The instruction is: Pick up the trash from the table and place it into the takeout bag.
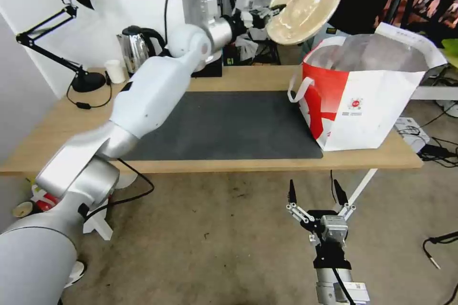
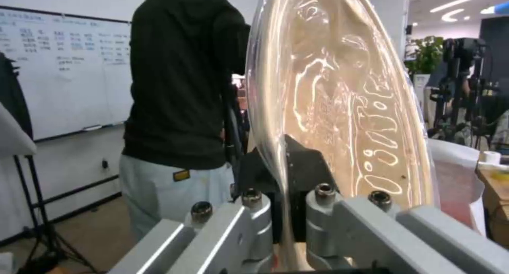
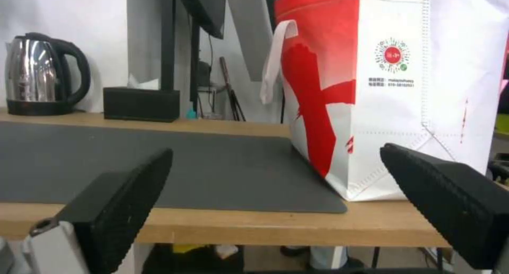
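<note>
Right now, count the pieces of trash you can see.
1: a round tan lidded bowl, tilted on edge in the left gripper above the table's far edge, beside the takeout bag. Others may be hidden inside the bag.

Left arm stretched forward and raised, left gripper (image 1: pixel 271 11) clamped on something at its rim, right gripper (image 1: pixel 315 194) low, fingers spread.

Left gripper (image 2: pixel 289 210) fingers (image 2: pixel 313 166) clamp tan lidded bowl (image 2: pixel 339 107) rim.

takeout bag (image 1: pixel 377 100) on table's (image 1: pixel 238 164) right
</note>
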{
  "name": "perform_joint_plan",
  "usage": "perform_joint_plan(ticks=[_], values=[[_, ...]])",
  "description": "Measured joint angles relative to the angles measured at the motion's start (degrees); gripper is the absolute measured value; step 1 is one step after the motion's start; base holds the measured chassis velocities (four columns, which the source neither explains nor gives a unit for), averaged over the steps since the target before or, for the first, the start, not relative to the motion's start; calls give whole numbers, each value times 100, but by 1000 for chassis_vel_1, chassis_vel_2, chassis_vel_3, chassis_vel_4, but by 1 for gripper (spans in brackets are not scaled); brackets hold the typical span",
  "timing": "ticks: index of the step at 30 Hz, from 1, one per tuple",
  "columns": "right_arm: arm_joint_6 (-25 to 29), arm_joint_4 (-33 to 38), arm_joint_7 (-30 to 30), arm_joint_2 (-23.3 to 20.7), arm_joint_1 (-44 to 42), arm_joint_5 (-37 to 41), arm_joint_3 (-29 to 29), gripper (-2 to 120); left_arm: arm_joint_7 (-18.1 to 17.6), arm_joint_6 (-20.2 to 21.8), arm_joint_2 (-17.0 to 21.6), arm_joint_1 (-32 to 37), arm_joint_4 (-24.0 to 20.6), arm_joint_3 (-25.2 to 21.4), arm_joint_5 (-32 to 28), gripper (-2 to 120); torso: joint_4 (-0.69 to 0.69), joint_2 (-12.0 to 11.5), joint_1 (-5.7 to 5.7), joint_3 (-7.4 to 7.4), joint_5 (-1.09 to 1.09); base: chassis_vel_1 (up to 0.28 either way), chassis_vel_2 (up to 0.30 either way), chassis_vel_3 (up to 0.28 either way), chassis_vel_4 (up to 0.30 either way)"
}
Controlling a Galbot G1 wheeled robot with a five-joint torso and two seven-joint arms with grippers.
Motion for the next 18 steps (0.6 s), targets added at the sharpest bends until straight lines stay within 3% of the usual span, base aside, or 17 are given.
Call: perform_joint_plan(ticks=[8, 11, 18], values=[[0, 0, 0, 0, 0, 0, 0, 100, 13, -86, -386, -179, 384, 149, 75, 0, 0, 0, 0, 0, 1, 0, 0, 0, 0], [0, 0, 0, 0, 0, 0, 0, 100, 82, -181, -670, -275, 783, 268, 173, 0, -1, 0, 0, 0, 1, 0, 0, 0, 0], [0, 0, 0, 0, 0, 0, 0, 100, 155, -291, -958, -305, 1214, 391, 344, 0, 0, 0, 0, 0, 0, 0, 0, 0, 0]])
